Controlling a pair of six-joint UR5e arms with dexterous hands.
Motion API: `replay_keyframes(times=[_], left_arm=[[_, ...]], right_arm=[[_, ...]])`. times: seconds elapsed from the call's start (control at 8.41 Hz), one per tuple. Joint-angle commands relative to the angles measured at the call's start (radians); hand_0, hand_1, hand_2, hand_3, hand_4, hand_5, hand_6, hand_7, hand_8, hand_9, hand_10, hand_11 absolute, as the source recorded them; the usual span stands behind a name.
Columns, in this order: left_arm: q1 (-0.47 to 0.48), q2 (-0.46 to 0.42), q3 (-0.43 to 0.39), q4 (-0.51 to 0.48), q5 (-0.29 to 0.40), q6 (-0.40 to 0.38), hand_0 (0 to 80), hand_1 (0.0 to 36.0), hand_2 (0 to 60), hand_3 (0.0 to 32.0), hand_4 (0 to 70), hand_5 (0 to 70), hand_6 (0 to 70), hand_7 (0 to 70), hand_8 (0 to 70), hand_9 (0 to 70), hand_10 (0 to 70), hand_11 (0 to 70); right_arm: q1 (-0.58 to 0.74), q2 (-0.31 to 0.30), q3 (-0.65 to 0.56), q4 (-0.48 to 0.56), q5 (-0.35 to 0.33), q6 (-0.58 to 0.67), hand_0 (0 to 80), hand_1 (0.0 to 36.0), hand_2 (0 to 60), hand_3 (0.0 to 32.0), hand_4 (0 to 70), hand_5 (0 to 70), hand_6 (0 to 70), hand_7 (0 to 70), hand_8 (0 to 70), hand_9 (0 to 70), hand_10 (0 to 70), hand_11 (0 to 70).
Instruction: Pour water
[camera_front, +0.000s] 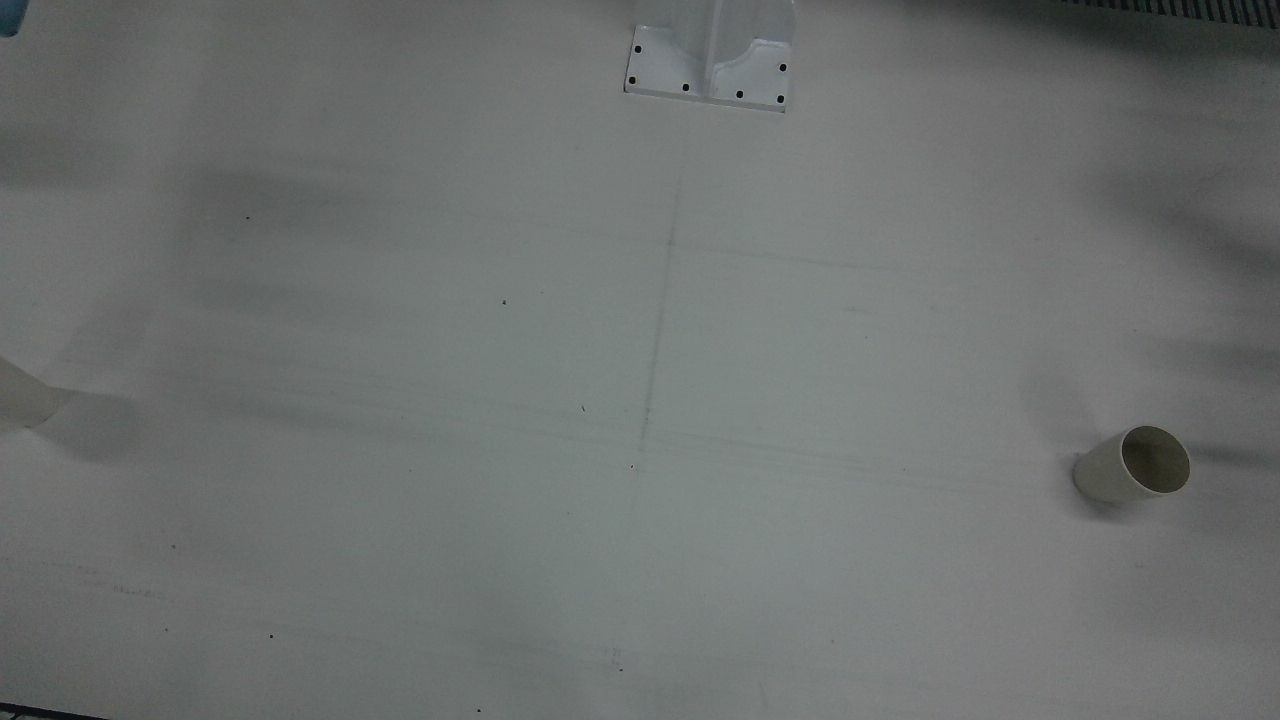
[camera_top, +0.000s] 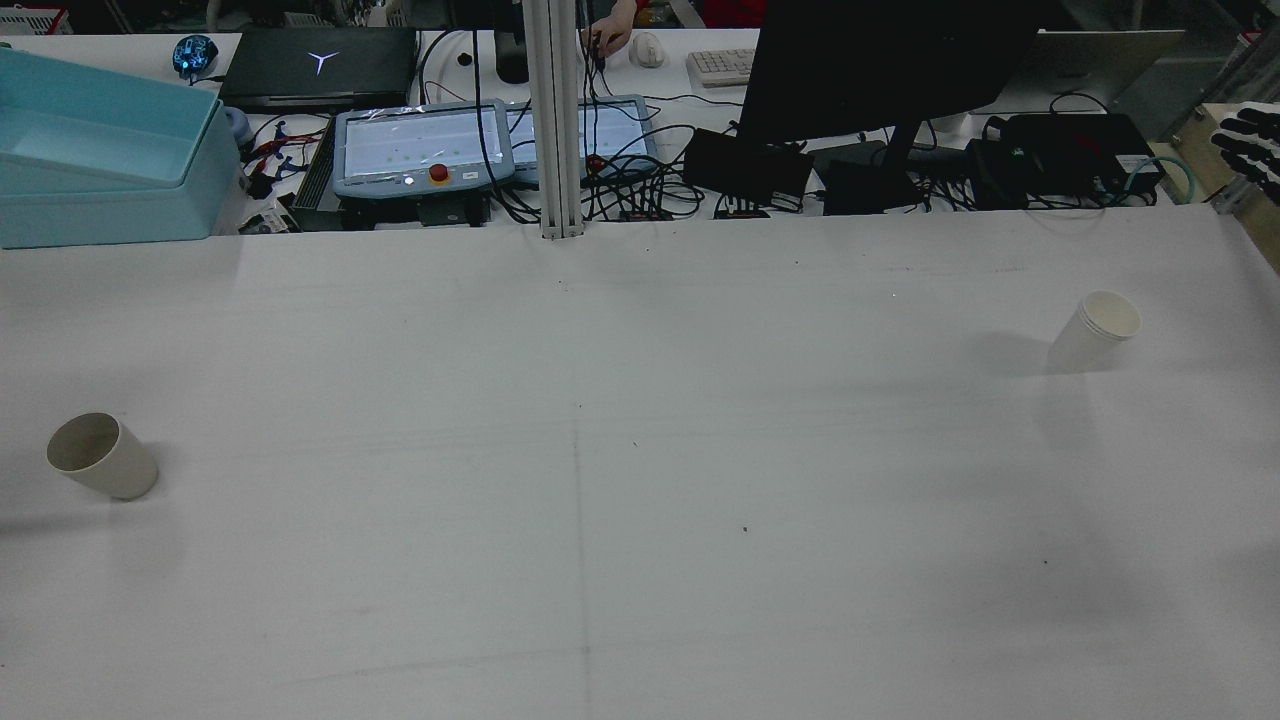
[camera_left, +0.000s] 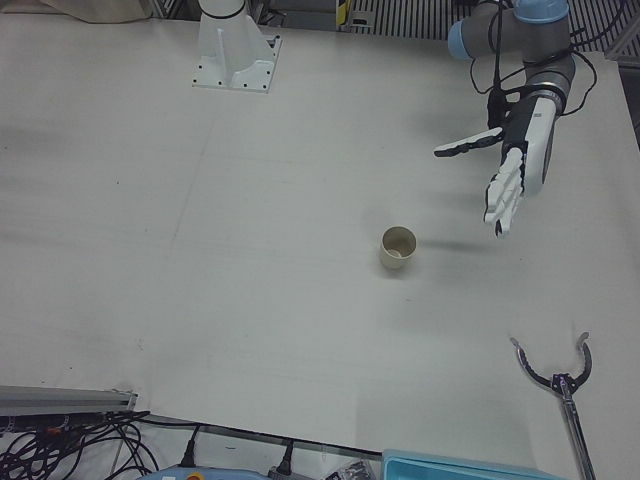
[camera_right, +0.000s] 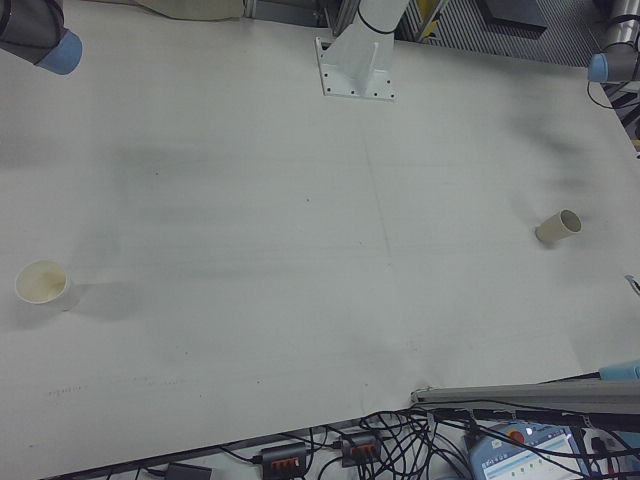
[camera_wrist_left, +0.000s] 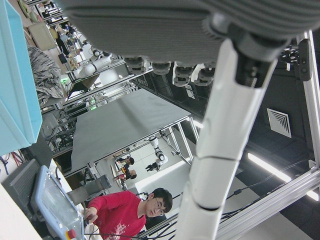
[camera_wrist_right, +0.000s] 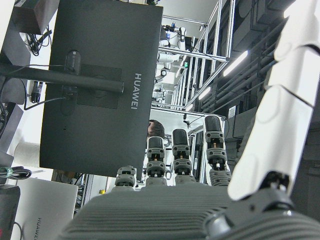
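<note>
Left robot hand outstretched, fingers spread.

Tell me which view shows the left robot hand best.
The left-front view: the whole left robot hand shows there, open, fingers spread, above the table beside the cup. The left hand view catches only its palm and fingers close up. The other views miss it.

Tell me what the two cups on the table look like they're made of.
Both look like paper, matte. The beige cup is dull and thin-walled with no shine. The white cup has a rolled lip and faint rings beneath it, perhaps several nested. Thin plastic can't be ruled out.
</note>
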Motion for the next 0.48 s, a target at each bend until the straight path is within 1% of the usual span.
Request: replay_keyframes(times=[0.0, 0.12, 0.24, 0.36], left_arm=[[0.077, -0.003, -0.006, 0.059, -0.007, 0.045, 80.0, 32.5, 0.0, 0.0, 13.2, 0.0, 6.0, 8.0, 1.8, 0.2, 1.6, 6.0], [0.078, -0.004, 0.001, 0.059, -0.007, 0.045, 80.0, 33.2, 0.0, 0.0, 13.6, 0.0, 5.8, 7.7, 0.4, 0.1, 2.5, 7.4], [0.077, -0.007, 0.017, 0.045, -0.014, 0.044, 80.0, 30.1, 0.0, 0.0, 14.9, 0.0, 6.3, 8.0, 2.1, 0.2, 1.9, 6.1], [0.069, -0.001, -0.004, 0.047, -0.030, 0.030, 77.3, 27.6, 0.0, 0.0, 15.1, 0.0, 6.5, 7.9, 3.5, 0.1, 1.2, 4.7]], right_arm=[[0.001, -0.020, 0.003, -0.002, 0.002, 0.001, 50.5, 13.6, 6.6, 0.0, 29.9, 16.3, 13.9, 25.8, 14.6, 17.3, 4.1, 6.8], [-0.002, -0.020, 0.003, -0.002, 0.002, -0.001, 51.1, 14.3, 6.5, 0.0, 29.3, 15.6, 13.6, 25.5, 14.5, 17.5, 4.8, 8.0], [-0.004, -0.018, 0.006, -0.002, 0.002, 0.001, 50.3, 13.4, 7.1, 0.0, 28.9, 15.3, 13.5, 25.4, 14.5, 17.6, 4.9, 8.1], [0.001, -0.020, 0.015, -0.002, 0.002, 0.002, 49.7, 12.9, 7.6, 0.0, 29.3, 15.4, 13.6, 25.6, 14.3, 17.6, 4.9, 8.0]])
